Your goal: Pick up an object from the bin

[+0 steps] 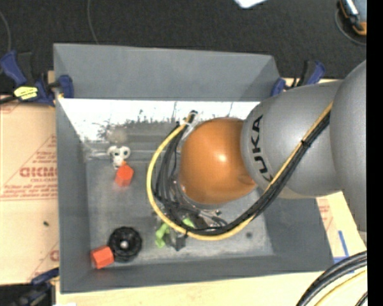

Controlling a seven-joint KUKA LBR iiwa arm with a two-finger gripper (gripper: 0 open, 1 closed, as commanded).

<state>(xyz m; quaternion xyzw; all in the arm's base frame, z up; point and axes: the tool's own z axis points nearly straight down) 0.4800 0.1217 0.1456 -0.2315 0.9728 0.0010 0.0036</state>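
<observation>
My gripper [177, 238] is low in the front middle of the bin, and only a dark part of it shows below the arm's orange cover. A small bright green piece [160, 236] lies right against its left side, and another bit of green [189, 222] shows just above it. Whether either green piece is held cannot be told. A black round knob-like thing [126, 242] with a red-orange block [102, 257] beside it lies in the front left corner.
An orange block [123, 174] and a small white part with two holes [119, 152] lie in the left half, towards the back. The arm and its yellow and black cables cover the bin's middle and right.
</observation>
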